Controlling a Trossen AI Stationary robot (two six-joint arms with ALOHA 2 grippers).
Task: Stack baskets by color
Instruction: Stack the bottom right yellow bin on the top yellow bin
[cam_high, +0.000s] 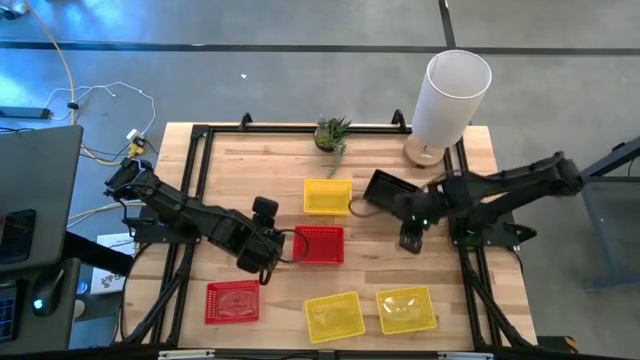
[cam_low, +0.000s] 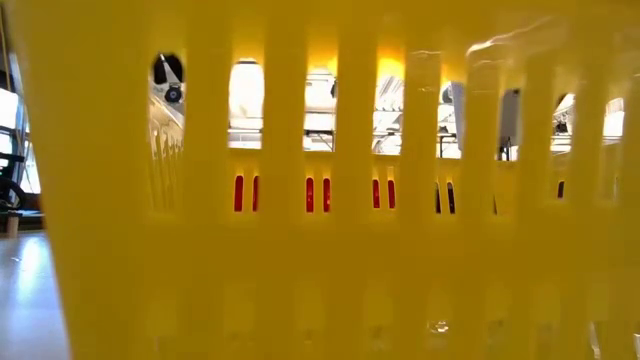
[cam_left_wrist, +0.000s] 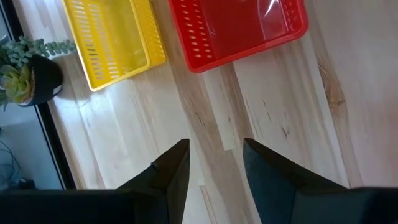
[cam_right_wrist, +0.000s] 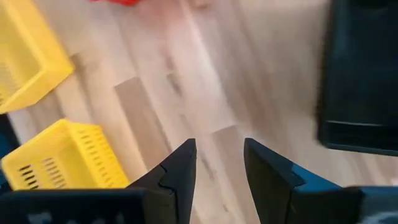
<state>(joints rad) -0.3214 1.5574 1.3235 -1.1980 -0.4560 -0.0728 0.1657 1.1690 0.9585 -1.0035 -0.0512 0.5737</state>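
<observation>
With both grippers empty and no basket lifted, the step in hand is judged to be the choice and approach of the next basket. The left gripper (cam_high: 268, 250) hovers over bare wood with its fingers apart, the centre red basket (cam_high: 320, 244) just beside it at 3 o'clock; the right gripper (cam_high: 412, 235) also stands with fingers apart, over the table, the black baskets (cam_high: 385, 188) near it at 11 o'clock. To do the step well, approach a short wall squarely, straddle the rim with one finger inside and one outside, and close only when the rim sits between the pads; the thin mesh wall probably flexes, so a grip near a corner should hold truer. Lift clear before travelling, align the edges over a basket of the same colour, and lower until nested. Keep each arm to its own half of the table to avoid a clash at centre. All baskets are shallow, rectangular, slotted plastic. A second red basket (cam_high: 232, 301) lies at 7 o'clock from table centre; one yellow basket (cam_high: 327, 196) lies at 12 o'clock beside the plant (cam_high: 332, 133), and two more yellow baskets (cam_high: 334, 315) (cam_high: 406, 309) lie at 6 and 5 o'clock. How many black baskets are nested cannot be told.
</observation>
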